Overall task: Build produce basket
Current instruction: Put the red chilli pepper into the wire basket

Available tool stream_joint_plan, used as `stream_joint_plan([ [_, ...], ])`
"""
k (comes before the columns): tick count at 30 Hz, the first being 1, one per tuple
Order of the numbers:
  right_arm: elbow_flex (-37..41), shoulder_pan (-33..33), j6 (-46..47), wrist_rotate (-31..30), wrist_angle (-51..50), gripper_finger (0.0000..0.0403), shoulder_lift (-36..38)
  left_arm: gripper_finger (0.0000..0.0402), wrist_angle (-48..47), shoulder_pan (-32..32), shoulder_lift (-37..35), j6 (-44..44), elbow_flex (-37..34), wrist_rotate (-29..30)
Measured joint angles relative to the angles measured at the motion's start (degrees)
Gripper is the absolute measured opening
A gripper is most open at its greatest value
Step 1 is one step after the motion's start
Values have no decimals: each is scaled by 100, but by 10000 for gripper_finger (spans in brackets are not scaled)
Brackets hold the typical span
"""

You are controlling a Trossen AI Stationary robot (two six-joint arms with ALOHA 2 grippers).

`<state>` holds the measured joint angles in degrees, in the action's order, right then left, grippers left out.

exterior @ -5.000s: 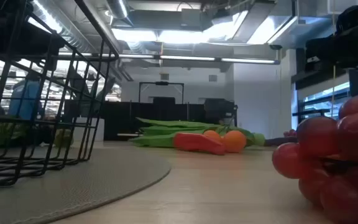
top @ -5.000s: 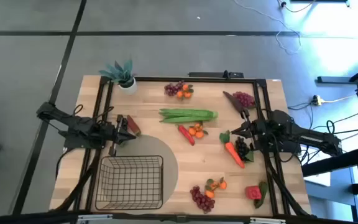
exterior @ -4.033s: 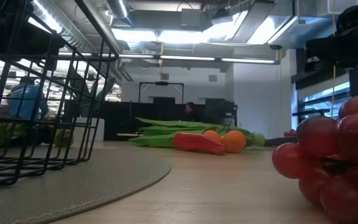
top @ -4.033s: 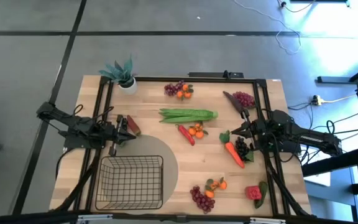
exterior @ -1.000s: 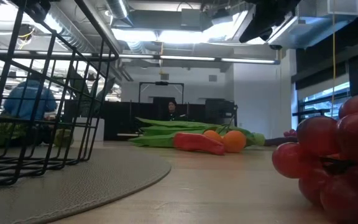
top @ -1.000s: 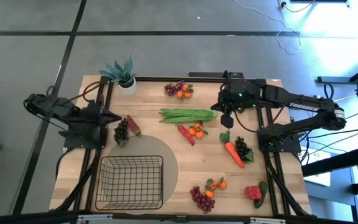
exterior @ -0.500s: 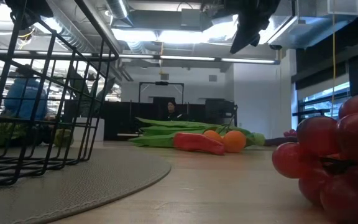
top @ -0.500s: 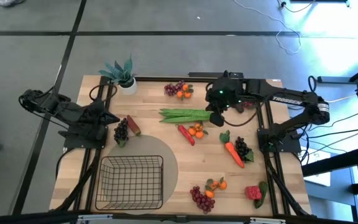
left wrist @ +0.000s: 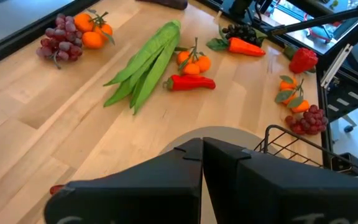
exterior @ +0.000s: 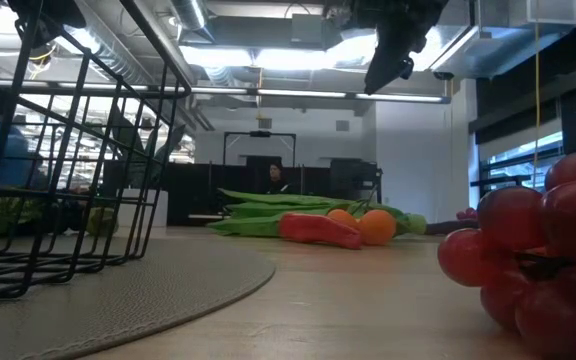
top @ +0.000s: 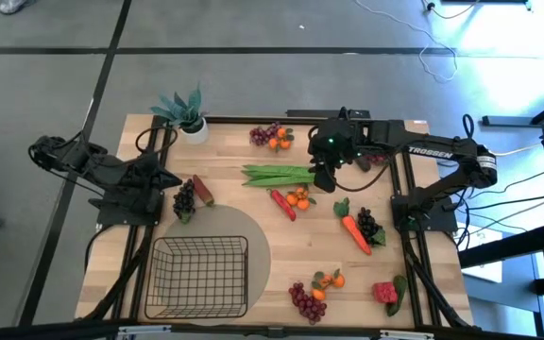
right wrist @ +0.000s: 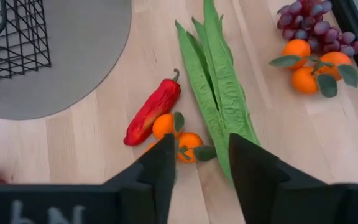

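Note:
The dark wire basket (top: 199, 274) stands on a grey round mat at the table's near left. Long green bean pods (top: 277, 174) lie mid-table, with a red pepper (top: 283, 204) and tangerines (top: 298, 198) beside them. My right gripper (top: 327, 179) hangs open, raised above the pods' right end. In its wrist view (right wrist: 201, 165) the tangerines (right wrist: 178, 140) and pods (right wrist: 219, 93) show beyond its fingers. My left gripper (top: 170, 179) is shut (left wrist: 202, 155) at the table's left. It touches nothing. A dark grape bunch (top: 184, 200) and a red piece (top: 202, 191) lie on the table next to it.
A carrot (top: 355, 231) with dark grapes (top: 369, 224) lies right of centre. Grapes with tangerines (top: 272, 136) and purple grapes (top: 371, 149) sit near the far edge. More grapes (top: 312, 291) and a red fruit (top: 385, 292) lie at the near right. A potted plant (top: 189, 113) stands far left.
My right gripper has moved toward the table's left, from beside the pods' right end to over it. In the low view it has moved left from the right edge along the picture's top. Its fingers have begun to open. No produce has moved.

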<state>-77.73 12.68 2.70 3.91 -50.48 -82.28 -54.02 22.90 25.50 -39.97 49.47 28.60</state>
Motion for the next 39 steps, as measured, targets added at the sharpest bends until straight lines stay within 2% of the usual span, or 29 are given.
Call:
stream_joint_plan([
  [9, 2, -448, -554, 75, -5, 150, -35, 0, 55, 0, 0, 463, 0, 0],
  [13, 2, -578, -395, 22, 66, 143, -33, 0, 155, 0, 0, 455, 0, 0],
  [19, 4, -581, 264, -275, 225, 129, -111, 0, 482, 2, 0, 457, 0, 2],
  [28, 4, -558, 30, -306, 675, 125, -605, 0, 518, 0, 0, 459, 0, 37],
  [34, 4, -427, -23, -639, 804, 125, -1070, 0, 519, 0, 0, 466, 0, 58],
  [39, 4, -384, -37, -644, 789, 125, -1141, 0, 617, 0, 42, 738, 0, 524],
])
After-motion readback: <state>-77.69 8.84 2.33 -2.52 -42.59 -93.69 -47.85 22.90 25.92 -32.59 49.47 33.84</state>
